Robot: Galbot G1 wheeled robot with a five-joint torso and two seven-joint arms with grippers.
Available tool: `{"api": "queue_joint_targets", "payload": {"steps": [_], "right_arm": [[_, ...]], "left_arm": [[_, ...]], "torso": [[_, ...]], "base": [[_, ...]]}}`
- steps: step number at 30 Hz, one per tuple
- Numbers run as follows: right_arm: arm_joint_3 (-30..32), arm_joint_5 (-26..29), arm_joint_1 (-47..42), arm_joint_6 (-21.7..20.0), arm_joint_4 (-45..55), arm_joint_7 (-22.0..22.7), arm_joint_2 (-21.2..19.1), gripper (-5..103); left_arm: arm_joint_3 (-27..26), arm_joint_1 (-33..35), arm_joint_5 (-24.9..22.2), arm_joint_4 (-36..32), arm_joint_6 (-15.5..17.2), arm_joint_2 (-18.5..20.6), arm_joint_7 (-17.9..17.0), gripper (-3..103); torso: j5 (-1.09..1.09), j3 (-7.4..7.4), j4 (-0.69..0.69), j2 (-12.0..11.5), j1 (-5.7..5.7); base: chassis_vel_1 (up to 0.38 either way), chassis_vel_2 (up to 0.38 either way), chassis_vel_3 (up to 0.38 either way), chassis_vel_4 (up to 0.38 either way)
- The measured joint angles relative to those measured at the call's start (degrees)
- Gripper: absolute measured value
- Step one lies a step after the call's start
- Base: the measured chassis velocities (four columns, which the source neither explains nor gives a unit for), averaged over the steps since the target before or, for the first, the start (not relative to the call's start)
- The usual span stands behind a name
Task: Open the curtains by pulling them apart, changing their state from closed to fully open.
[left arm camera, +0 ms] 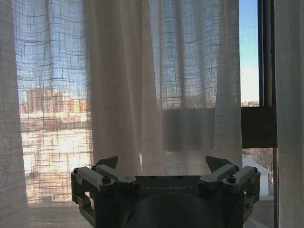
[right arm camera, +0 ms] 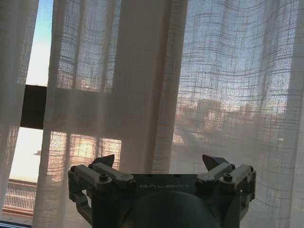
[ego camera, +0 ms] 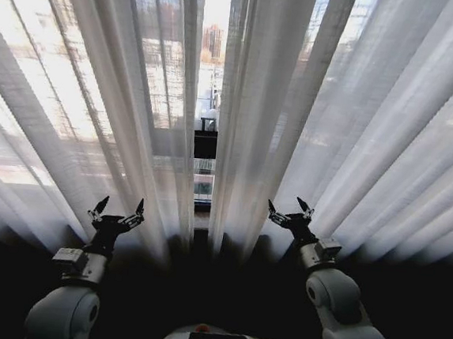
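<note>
Sheer cream pleated curtains (ego camera: 122,89) hang ahead, parted by a narrow central gap, with the left gripper (ego camera: 116,210) and right gripper (ego camera: 289,211) raised before them, jaws open and empty; wrist views reveal their woven mesh.

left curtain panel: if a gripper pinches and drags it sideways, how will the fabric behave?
Likely floppy: the left curtain panel hangs in long soft pleats, so it should bunch at the pinch rather than slide as one sheet. Probably light: it is sheer, with buildings showing through. Thin weave may slip from the jaws. Left gripper and right gripper are open, short of the fabric.
</note>
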Motion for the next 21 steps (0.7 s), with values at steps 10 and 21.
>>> {"api": "queue_joint_targets", "payload": {"steps": [10,21], "right_arm": [[0.0,-0.3,-0.1,0.0,-0.3,0.0,0.0,100],[0.1,-0.3,0.0,0.1,-0.6,0.1,0.0,100]], "left_arm": [[-0.1,0.0,0.2,0.0,-0.2,0.0,0.8,100],[-0.1,-0.1,0.2,0.0,-0.2,0.0,0.9,100]], "torso": [[0.01,0.01,0.00,0.0,0.03],[-0.01,0.01,0.00,0.0,0.03]], "base": [[0.047,0.046,-0.041,-0.054],[0.214,0.218,-0.210,-0.226]]}}
